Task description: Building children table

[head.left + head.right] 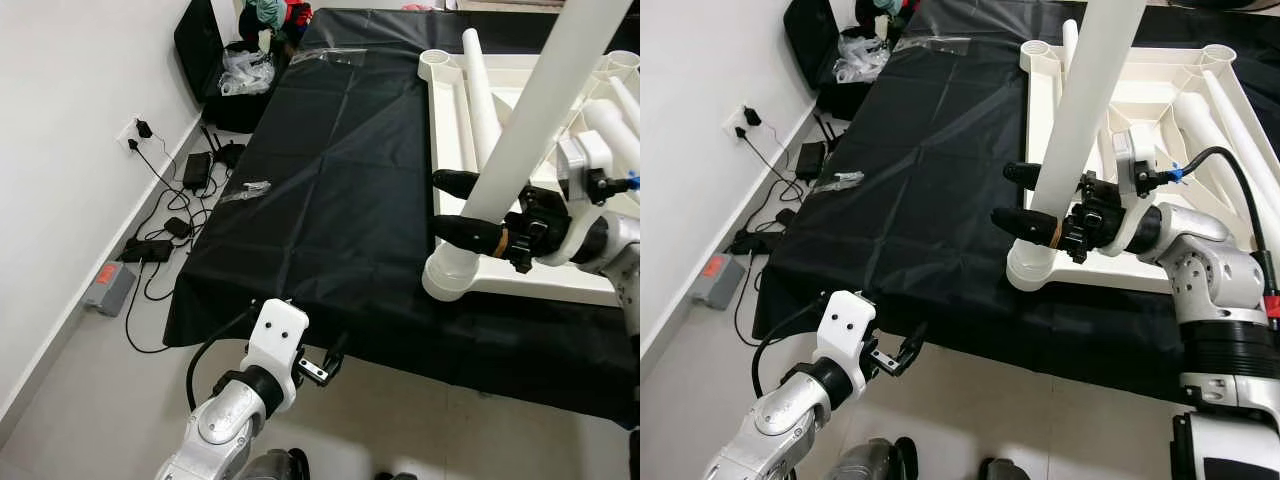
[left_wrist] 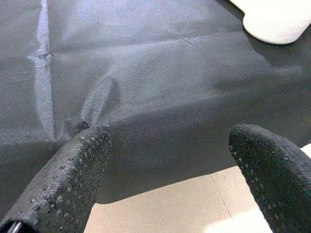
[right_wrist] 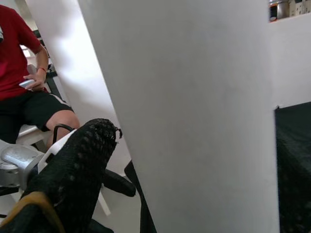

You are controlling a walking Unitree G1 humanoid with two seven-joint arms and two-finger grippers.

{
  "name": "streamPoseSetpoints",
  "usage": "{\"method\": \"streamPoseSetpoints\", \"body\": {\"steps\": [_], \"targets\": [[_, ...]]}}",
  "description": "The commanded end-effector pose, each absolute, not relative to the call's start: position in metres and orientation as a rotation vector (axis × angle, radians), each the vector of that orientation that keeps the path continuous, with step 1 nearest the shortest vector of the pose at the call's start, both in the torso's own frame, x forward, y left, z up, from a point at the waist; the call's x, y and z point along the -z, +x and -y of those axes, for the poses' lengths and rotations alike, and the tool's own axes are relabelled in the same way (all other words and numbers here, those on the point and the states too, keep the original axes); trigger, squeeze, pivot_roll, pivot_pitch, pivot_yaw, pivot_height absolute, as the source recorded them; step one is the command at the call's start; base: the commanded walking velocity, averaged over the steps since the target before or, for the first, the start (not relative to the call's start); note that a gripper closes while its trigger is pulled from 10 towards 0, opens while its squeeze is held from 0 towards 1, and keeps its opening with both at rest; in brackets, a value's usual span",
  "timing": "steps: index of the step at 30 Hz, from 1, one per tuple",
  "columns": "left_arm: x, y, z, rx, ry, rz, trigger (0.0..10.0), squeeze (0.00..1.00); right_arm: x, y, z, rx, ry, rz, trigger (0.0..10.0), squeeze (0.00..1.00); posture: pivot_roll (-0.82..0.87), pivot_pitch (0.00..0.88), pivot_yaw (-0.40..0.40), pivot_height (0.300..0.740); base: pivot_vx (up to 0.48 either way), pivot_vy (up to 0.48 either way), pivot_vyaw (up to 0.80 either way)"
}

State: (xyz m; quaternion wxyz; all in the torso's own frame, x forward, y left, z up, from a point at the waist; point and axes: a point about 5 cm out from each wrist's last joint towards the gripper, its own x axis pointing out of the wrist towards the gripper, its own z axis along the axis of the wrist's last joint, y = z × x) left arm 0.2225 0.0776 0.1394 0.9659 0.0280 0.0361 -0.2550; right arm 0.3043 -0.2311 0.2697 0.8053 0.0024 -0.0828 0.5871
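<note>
A white children's table (image 1: 440, 130) lies upside down on a black cloth. One long white leg (image 1: 530, 120) stands tilted in its near corner socket (image 1: 455, 275). My right gripper (image 1: 470, 208) is shut on this leg just above the socket, one black finger on each side. The right wrist view has the leg (image 3: 194, 116) close up beside one finger (image 3: 73, 174). Loose white legs (image 1: 478, 90) lie inside the upturned top. My left gripper (image 1: 330, 360) hangs open and holds nothing, low at the cloth's near edge; its fingertips (image 2: 73, 170) frame the cloth.
The black cloth (image 1: 330, 180) covers a low platform, with a small clear bag (image 1: 245, 188) lying on it. Cables and chargers (image 1: 160, 240) trail on the floor by the left wall. A black bag (image 1: 245, 70) stands at the back. A seated person in a red shirt (image 3: 24, 97) is nearby.
</note>
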Motion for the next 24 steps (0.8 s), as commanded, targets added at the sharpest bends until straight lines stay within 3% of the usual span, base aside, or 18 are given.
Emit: {"method": "streamPoseSetpoints", "body": {"steps": [1,24], "targets": [[-0.136,0.219,-0.080,0.510,0.070,-0.094,10.0,0.00,-0.271,0.304,0.222,-1.278,-0.038,0.186,10.0,0.00,0.16,0.222,0.018,0.740,0.000,0.000,0.00],[-0.138,0.220,-0.079,0.507,0.069,-0.089,10.0,0.00,-0.275,0.313,0.209,-1.218,-0.143,0.220,10.0,0.00,0.16,0.241,0.010,0.740,0.000,0.000,0.00]]}}
